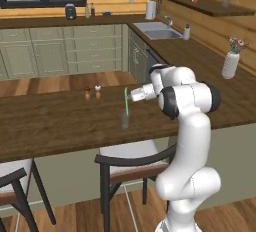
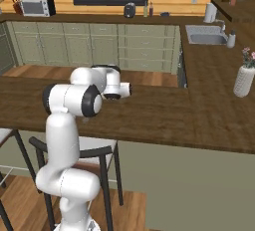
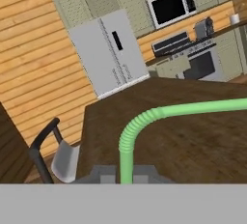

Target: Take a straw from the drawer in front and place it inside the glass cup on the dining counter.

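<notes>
My gripper is shut on the light-green straw and holds it upright over the dining counter. The straw's lower end meets the top of the clear glass cup standing right beneath; whether it is inside the cup I cannot tell. In the hand view the straw rises between my fingertips, bends at its ribbed part and runs off to the right above the dark wood counter. The drawer is out of view.
Two small shakers stand on the counter left of the cup. A white vase with flowers sits far right. Dark chairs stand under the counter's near edge. A sink lies on the back counter.
</notes>
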Controlling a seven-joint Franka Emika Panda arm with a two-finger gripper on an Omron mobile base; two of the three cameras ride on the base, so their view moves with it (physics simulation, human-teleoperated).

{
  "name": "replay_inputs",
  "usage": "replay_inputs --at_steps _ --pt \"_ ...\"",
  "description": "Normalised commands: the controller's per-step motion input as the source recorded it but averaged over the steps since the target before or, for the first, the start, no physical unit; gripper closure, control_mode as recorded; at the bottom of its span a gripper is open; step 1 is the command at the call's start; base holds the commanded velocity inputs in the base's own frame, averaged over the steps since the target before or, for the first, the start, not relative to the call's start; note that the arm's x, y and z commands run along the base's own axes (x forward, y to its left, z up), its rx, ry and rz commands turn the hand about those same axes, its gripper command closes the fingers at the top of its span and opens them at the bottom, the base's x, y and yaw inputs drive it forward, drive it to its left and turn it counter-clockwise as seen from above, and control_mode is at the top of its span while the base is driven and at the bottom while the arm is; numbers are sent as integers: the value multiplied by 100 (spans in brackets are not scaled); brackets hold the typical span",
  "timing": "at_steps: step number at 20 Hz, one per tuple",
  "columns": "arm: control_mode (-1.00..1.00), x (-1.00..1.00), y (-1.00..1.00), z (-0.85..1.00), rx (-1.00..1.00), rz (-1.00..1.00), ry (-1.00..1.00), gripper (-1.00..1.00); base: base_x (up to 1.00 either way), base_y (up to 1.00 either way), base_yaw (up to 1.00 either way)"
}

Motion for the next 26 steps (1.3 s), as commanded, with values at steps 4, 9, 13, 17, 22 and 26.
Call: replay_inputs --at_steps 4,9,13,17,22,26 --pt "-100 -40 16 -7 -3 0 0 100 0 0 0" --pt "-100 -30 15 -7 -2 0 -4 100 0 0 0" --pt "-100 3 11 0 0 0 -12 100 0 0 0" --pt "-100 35 -2 0 0 7 -18 100 0 0 0" --pt "-100 13 -11 -2 0 12 -14 100 0 0 0" --pt "-100 -20 -7 -9 0 9 -9 100 0 0 0"
